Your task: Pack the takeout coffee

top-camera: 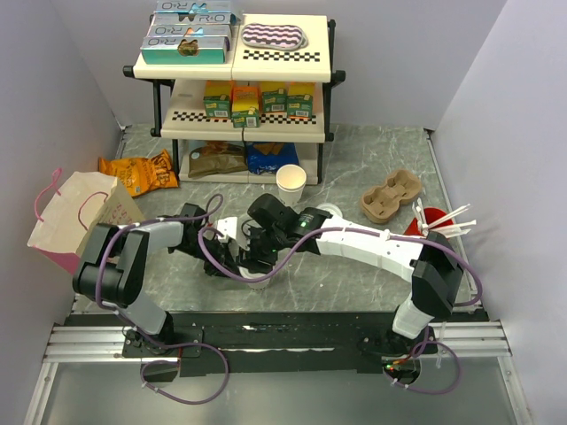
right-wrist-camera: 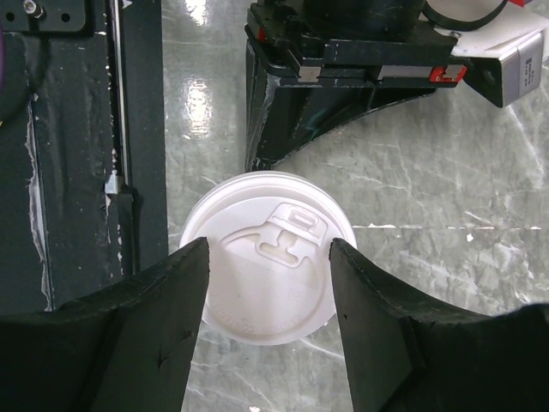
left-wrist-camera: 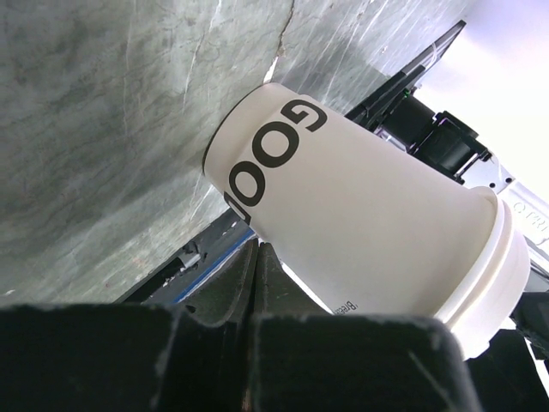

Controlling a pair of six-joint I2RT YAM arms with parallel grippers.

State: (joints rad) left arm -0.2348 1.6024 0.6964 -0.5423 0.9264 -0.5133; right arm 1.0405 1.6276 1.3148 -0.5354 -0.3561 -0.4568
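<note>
The takeout coffee [left-wrist-camera: 360, 215] stands upright on the grey marble table, a cream paper cup with black lettering and a white lid [right-wrist-camera: 270, 283]. In the top view only a sliver of it [top-camera: 259, 282] shows under the arms. My right gripper [right-wrist-camera: 269, 245] is open and points down at a slant over the lid, one fingertip over its left edge and one over its right. I cannot tell whether they touch it. My left gripper [left-wrist-camera: 256, 249] is shut on nothing, its tips close beside the cup's lower wall. It shows as a black wedge [right-wrist-camera: 292, 120] in the right wrist view.
A cream and pink paper bag [top-camera: 75, 221] lies at the left. A cardboard cup carrier [top-camera: 392, 197] and a red cup with straws [top-camera: 431, 220] sit at the right. A lidless cup [top-camera: 291, 181] stands before the stocked shelf [top-camera: 239, 80]. The black base rail [right-wrist-camera: 77, 172] runs just beside the cup.
</note>
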